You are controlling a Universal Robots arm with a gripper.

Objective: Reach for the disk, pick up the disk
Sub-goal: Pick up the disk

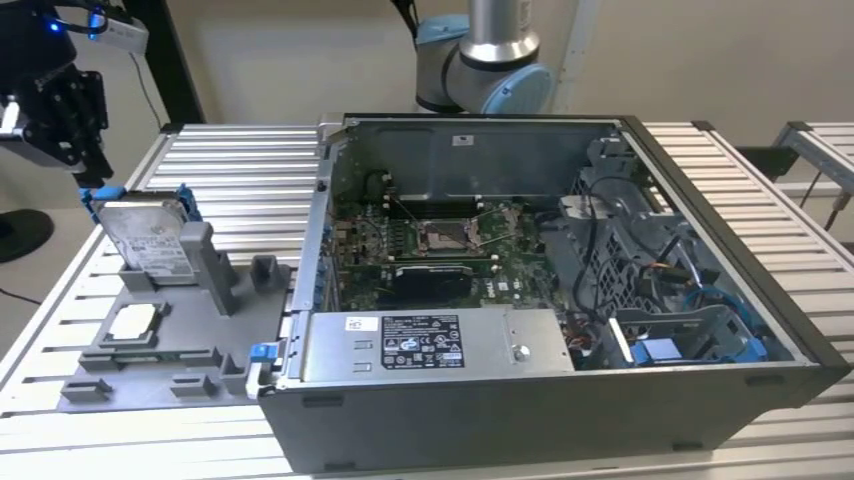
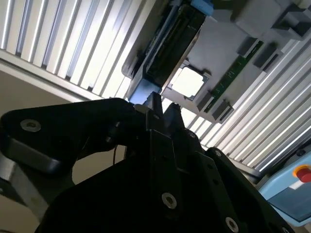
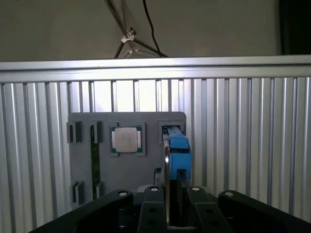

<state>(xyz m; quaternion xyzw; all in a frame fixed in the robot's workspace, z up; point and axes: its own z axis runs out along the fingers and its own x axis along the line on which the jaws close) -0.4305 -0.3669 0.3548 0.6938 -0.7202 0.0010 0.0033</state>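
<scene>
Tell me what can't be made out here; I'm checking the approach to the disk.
- Faces of the disk: edge-on in the first wrist view.
- Its lower part: sunk in the grey holder, exterior view.
- Its near end: covered by the gripper, first wrist view.
- Gripper's side: cut off by the exterior view's left edge.

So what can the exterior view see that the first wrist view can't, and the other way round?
Exterior view: the open grey metal computer case with its green circuit board, and the arm's silver-and-blue joint. First wrist view: a black cable hanging against the wall. Both: the silver-grey disk with blue rails standing in the grey plastic holder, and the small square silver chip.
</scene>
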